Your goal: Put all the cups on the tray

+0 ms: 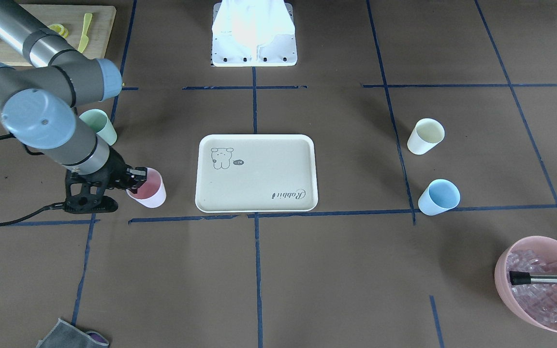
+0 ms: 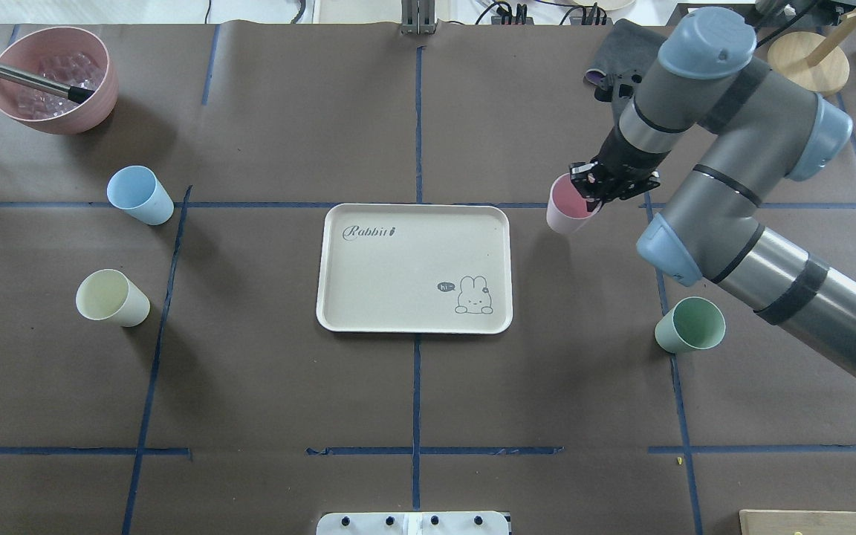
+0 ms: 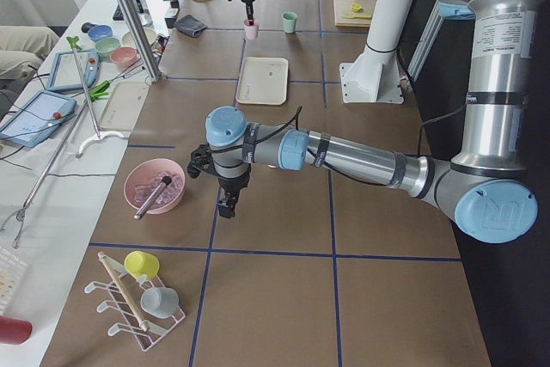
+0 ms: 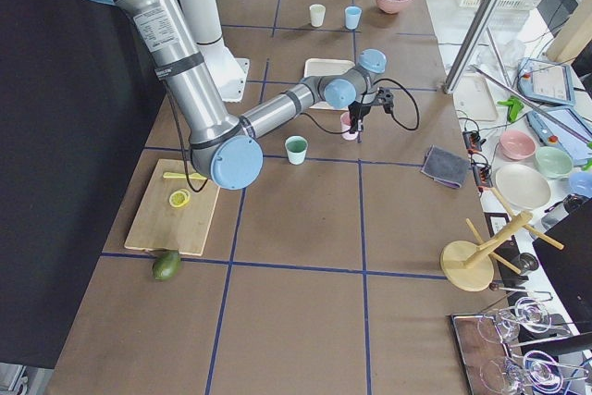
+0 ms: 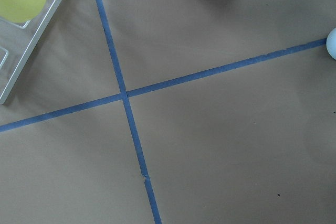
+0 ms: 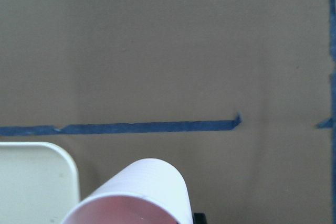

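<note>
My right gripper (image 2: 591, 190) is shut on the rim of the pale pink cup (image 2: 568, 211), which tilts just right of the tray (image 2: 398, 275) in the overhead view. The right wrist view shows this pink cup (image 6: 142, 192) beside a tray corner (image 6: 31, 182). The mint green cup (image 2: 689, 325) stands under my right forearm. The light blue cup (image 2: 138, 195) and the cream-yellow cup (image 2: 110, 298) stand left of the tray. Nothing stands on the tray. My left gripper (image 3: 226, 205) hangs over bare table near the pink bowl, and whether it is open or shut I cannot tell.
A pink bowl (image 2: 101, 96) of ice cubes with a metal-handled tool in it sits at the far left corner. A grey cloth (image 2: 621, 52) lies at the far right. A wooden cutting board (image 1: 99, 29) is beside the robot's base (image 1: 254, 48).
</note>
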Controlling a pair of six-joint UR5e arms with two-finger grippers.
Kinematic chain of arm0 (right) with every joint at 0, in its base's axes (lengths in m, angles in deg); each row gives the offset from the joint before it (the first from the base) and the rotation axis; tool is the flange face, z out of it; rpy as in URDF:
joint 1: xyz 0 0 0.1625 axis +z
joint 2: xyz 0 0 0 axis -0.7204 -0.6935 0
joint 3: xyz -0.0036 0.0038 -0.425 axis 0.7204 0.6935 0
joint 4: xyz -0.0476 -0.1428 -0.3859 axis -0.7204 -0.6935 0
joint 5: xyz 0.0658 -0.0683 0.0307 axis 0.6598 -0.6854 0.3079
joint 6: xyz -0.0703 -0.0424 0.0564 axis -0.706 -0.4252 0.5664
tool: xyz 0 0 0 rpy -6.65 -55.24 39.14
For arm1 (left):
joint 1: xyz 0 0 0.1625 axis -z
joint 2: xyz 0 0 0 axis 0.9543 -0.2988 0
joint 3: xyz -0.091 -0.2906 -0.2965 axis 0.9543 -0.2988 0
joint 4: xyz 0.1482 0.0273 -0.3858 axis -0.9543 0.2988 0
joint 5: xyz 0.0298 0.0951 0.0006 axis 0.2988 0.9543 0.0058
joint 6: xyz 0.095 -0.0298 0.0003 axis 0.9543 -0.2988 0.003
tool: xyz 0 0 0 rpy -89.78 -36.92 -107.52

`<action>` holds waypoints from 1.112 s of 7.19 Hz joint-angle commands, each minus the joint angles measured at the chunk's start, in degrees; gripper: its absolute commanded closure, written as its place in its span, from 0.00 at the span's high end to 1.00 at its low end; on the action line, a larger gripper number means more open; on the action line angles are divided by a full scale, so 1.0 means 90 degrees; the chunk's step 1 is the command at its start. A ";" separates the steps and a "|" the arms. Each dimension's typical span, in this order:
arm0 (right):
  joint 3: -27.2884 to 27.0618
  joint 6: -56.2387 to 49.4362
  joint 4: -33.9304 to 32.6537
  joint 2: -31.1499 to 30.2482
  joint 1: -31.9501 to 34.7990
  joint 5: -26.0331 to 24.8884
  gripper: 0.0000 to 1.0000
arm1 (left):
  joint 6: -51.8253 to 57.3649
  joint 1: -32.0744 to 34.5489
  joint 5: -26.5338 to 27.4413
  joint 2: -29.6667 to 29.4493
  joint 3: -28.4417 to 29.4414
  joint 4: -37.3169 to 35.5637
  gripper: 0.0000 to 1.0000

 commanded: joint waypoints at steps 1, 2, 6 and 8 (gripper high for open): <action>0.0082 0.2571 -0.0012 0.0714 -0.0553 -0.0779 0.04 | 0.0007 -0.0009 -0.0003 0.0000 0.0025 0.0003 1.00; 0.0276 0.2988 -0.0002 0.0939 -0.0788 -0.1277 0.05 | -0.0003 -0.0009 0.0007 -0.0010 0.0025 0.0003 1.00; 0.0774 0.3129 0.0863 0.0922 -0.1122 -0.1566 0.42 | 0.0007 -0.0009 0.0007 -0.0010 0.0073 0.0003 1.00; 0.0699 0.3051 0.0906 0.0912 -0.1083 -0.1527 0.99 | 0.0007 -0.0009 0.0007 -0.0010 0.0064 0.0003 1.00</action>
